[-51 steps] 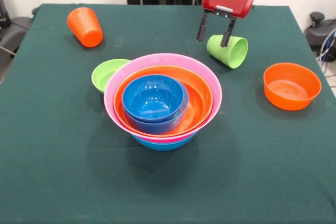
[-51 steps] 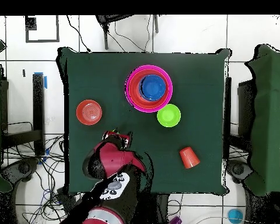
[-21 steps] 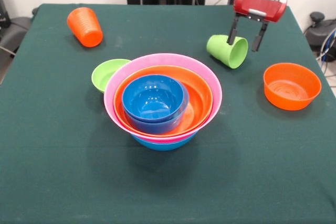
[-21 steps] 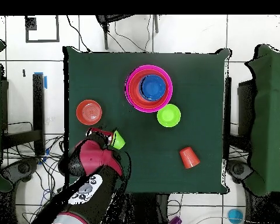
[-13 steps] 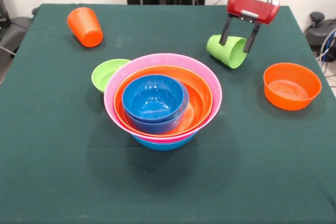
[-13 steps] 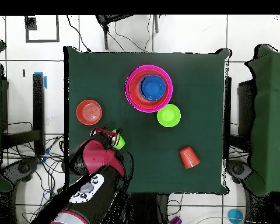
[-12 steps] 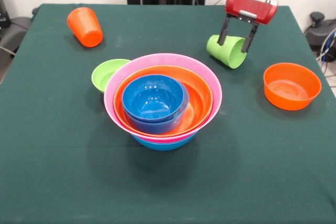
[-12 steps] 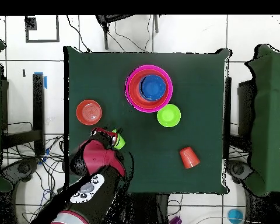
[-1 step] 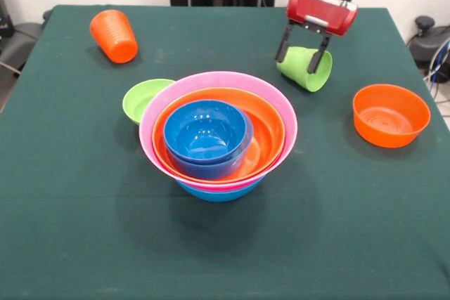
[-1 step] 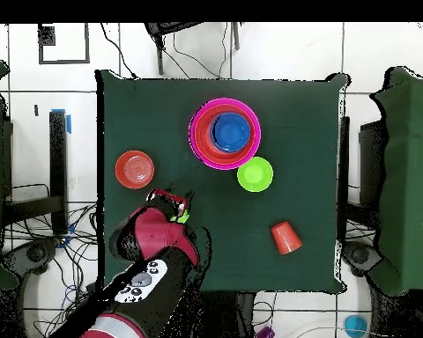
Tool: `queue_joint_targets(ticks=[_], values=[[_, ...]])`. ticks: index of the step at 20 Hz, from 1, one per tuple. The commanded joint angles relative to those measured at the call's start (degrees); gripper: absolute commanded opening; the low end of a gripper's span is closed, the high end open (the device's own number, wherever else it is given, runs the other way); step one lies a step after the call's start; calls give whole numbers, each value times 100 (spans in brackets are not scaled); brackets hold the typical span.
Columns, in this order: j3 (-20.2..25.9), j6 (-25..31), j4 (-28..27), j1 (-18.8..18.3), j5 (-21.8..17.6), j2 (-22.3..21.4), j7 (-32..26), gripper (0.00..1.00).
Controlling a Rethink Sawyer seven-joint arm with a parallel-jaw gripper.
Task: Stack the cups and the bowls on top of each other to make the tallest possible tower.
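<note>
Lying on its side, the green cup (image 9: 305, 69) sits by the gripper's (image 9: 303, 49) two fingers (image 9: 283, 47), which are spread apart; whether they touch it cannot be told. Beside the cup stands the tower (image 9: 218, 135): a small blue bowl (image 9: 206, 133) nested in orange, pink and blue ones. A green bowl (image 9: 143, 98) touches the tower's other side. Farther out are an orange bowl (image 9: 390, 114) and an orange cup (image 9: 114, 35).
</note>
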Motion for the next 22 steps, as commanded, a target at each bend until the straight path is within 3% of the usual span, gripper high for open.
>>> queue_joint_targets(ticks=[1,9,22], values=[[563,543,-517,-341,-122,212,334,100],[697,435,-367,-529,-327,106,289,100],[587,661,-273,-208,-51,37,489,100]])
